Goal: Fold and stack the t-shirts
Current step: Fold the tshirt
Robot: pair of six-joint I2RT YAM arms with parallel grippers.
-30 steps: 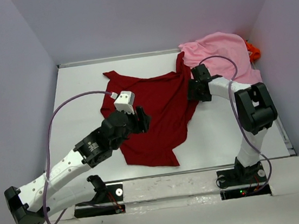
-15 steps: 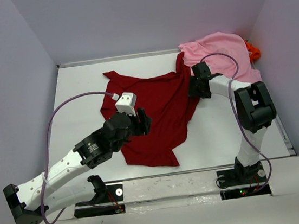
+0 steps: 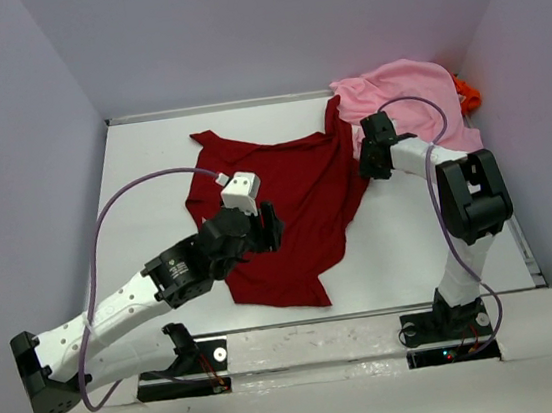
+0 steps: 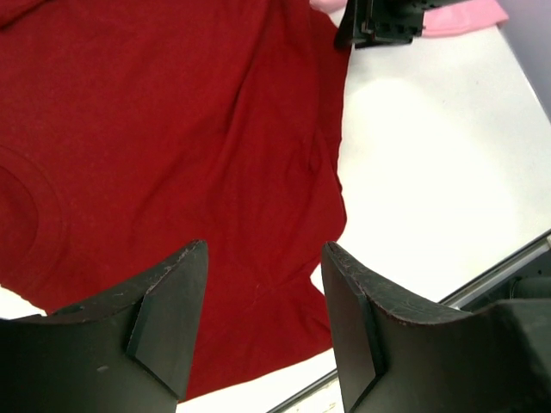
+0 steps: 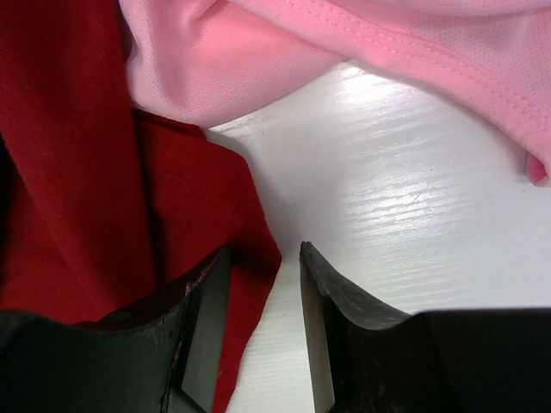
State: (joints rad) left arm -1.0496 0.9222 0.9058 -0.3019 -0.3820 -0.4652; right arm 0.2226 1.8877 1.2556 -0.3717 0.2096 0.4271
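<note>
While the dark red cloth t-shirt [image 3: 286, 205] lies unfolded mid-frame, the light pink cloth t-shirt [image 3: 403, 90] and bright orange cloth t-shirt [image 3: 468, 94] sit heaped upper right: nothing looks folded or stacked. The left gripper [image 4: 264, 258] hovers open above the red one; the right gripper [image 5: 264, 249] holds parted jaws astride its edge.

orange shirt [image 3: 468, 94] mostly hidden behind pink shirt [image 3: 403, 90], its shape untellable

**White bench, pale walls**

A white bench [image 3: 151, 171] with a faint wood grain sits inside pale lavender walls [image 3: 274, 25]. A thin metal strip [image 3: 214, 107] runs along its far edge; a metal rail [image 3: 310, 321] borders the near edge.
</note>
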